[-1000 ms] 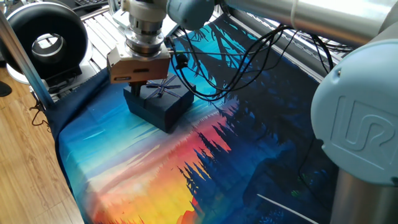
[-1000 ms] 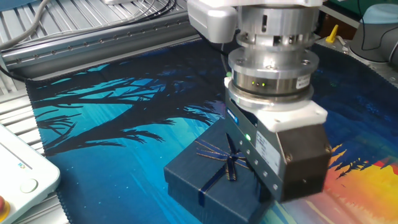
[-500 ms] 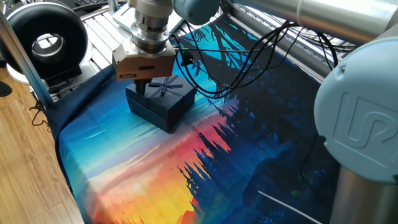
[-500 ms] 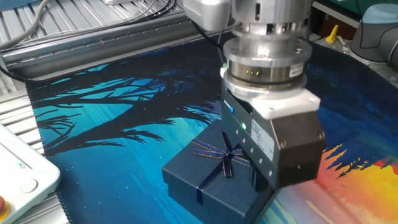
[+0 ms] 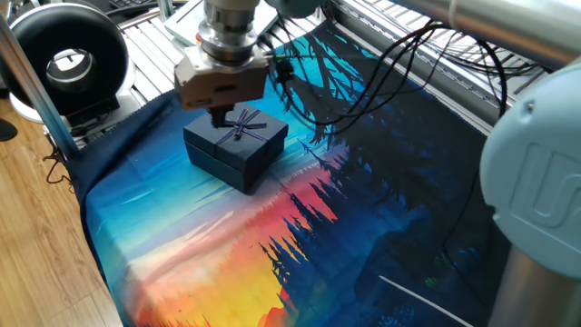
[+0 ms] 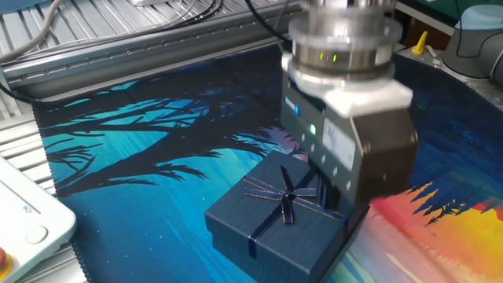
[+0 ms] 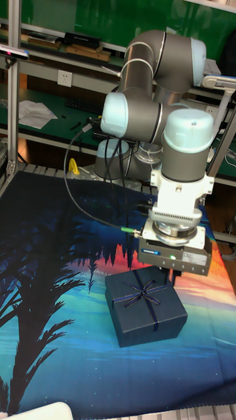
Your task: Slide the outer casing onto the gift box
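You are hovering the gripper (image 7: 173,274) (jaws hidden, so I cannot tell their state) just above the outer casing (image 7: 145,314), where its fingers risk snagging the ribbon bow (image 6: 284,196).

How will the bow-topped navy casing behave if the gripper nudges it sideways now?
The outer casing looks like thin cardboard, so probably light and somewhat crushable. The gift box under it sits flat on the printed cloth with a broad square base, so it should slide, not tip. The thin ribbon bow is floppy and could snag a finger.

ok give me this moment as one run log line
outer casing: seated over box, bow up | gift box: on mat, lower part showing below casing | gripper: just above casing's far edge, holding nothing, jaws unclear | phase: casing on
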Action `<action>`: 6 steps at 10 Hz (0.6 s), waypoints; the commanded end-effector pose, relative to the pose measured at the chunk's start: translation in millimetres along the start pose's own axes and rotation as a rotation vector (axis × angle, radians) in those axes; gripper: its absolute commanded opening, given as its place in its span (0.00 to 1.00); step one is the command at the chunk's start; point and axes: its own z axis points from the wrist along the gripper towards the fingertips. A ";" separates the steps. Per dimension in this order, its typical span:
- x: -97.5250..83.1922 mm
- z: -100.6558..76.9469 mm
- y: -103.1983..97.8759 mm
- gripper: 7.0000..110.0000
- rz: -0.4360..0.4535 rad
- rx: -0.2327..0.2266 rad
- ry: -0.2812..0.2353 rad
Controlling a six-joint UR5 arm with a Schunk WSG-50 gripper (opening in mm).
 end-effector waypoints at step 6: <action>37.6 3.0 14.7 0.00 -0.150 -0.077 0.075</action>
